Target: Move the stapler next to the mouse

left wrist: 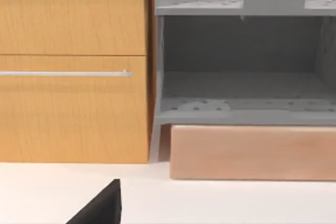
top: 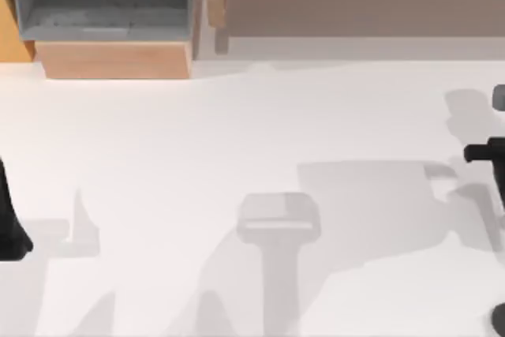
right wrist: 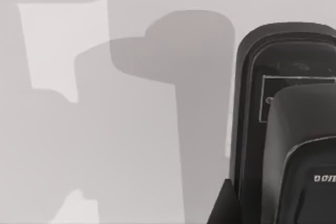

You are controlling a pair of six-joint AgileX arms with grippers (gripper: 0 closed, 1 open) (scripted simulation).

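Left arm (top: 12, 219): dark, at the desk's (top: 237, 132) 9 o'clock edge, its wrist camera facing the back furniture. Right arm (top: 491, 151): dark, at the 3 o'clock edge, wrist camera looking down on the white desk top. Grey shelf unit (left wrist: 241, 111): at 11 o'clock, two tiers, on a pale wooden base (left wrist: 252, 153), beside a wooden cabinet (left wrist: 73, 108) with a slim bar handle (left wrist: 63, 73). Stapler (right wrist: 286, 129): black, rounded end, small white markings, close under the right wrist camera. Jaws of both arms: how far open, or what they hold, cannot be told.
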